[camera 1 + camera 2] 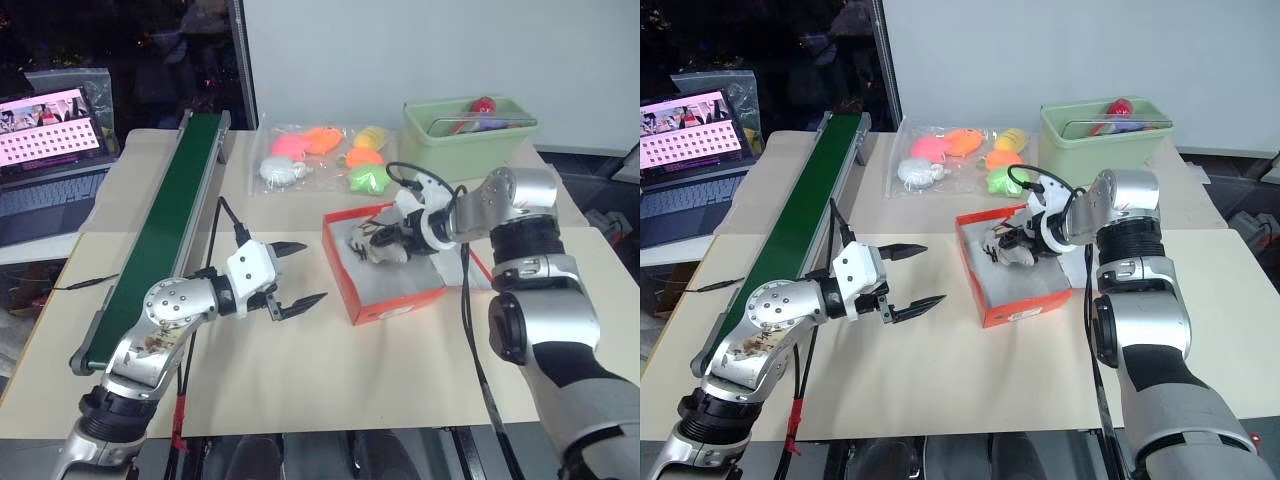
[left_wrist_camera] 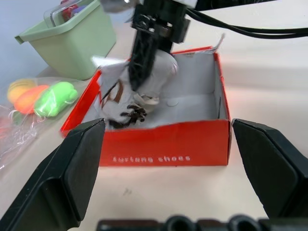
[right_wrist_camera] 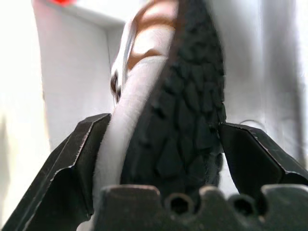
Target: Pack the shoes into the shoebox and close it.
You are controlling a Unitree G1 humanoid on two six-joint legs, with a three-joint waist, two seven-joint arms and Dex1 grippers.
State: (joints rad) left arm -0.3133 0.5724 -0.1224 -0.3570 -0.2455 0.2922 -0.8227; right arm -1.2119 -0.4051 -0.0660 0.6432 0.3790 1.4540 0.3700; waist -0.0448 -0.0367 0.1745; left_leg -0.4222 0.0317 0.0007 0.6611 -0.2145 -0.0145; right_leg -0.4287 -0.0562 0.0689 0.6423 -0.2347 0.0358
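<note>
Your right tool stood spread around a cream shoe with black treaded sole inside the open orange-red shoebox mid-tabletop, grip uncertain; left tool hung released nearby.

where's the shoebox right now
In the left eye view the shoebox sits open on the table's right half, in front of the clear toy bag and pale green tub, with the right claw reaching into it over a shoe.

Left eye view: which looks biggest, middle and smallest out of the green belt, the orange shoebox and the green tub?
1. green belt
2. orange shoebox
3. green tub, though it sits farther back, so it may only look smaller.
</note>
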